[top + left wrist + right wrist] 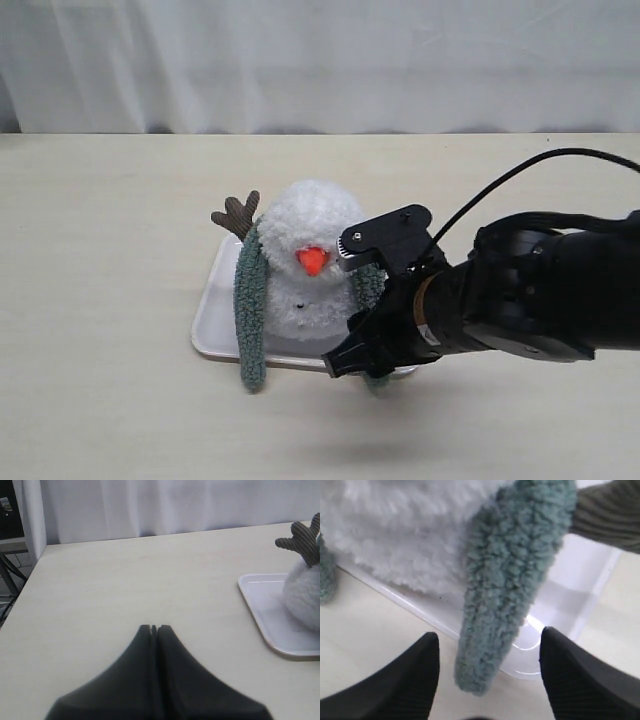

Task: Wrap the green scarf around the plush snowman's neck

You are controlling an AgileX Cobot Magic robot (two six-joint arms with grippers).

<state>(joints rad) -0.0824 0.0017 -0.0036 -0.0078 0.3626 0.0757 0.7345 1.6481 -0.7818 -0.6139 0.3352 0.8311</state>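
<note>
- The green scarf (250,320) looks soft, light and limp. I judge it will sag, fold and follow any pull. Its fuzzy pile should grip well and not slip.
- The plush snowman (305,255) looks just as light and squashy, so a tug on the fleece could tip or drag it on the white tray (215,335).
- The best place to take hold seems to be near a tail's tip, pinched across the narrow width. That leaves the length free to swing round the neck.
- The snowman sits upright on the tray in the middle of the counter (100,250). Its orange nose points toward the exterior camera.
- The scarf lies draped behind the neck, with 2 tails hanging down the front, 1 on each side of the nose.
- Its long axis therefore runs up 1 side, round the back and down the other. The tail on that view's left crosses the tray rim onto the counter.
- The right hand (487,635) is partly open at the other tail's tip. Its fingers (415,675) stand either side of the fleece, apart from it and gripping nothing.
- The left hand (154,628) is pressed together and empty, over bare counter beside the tray.
</note>
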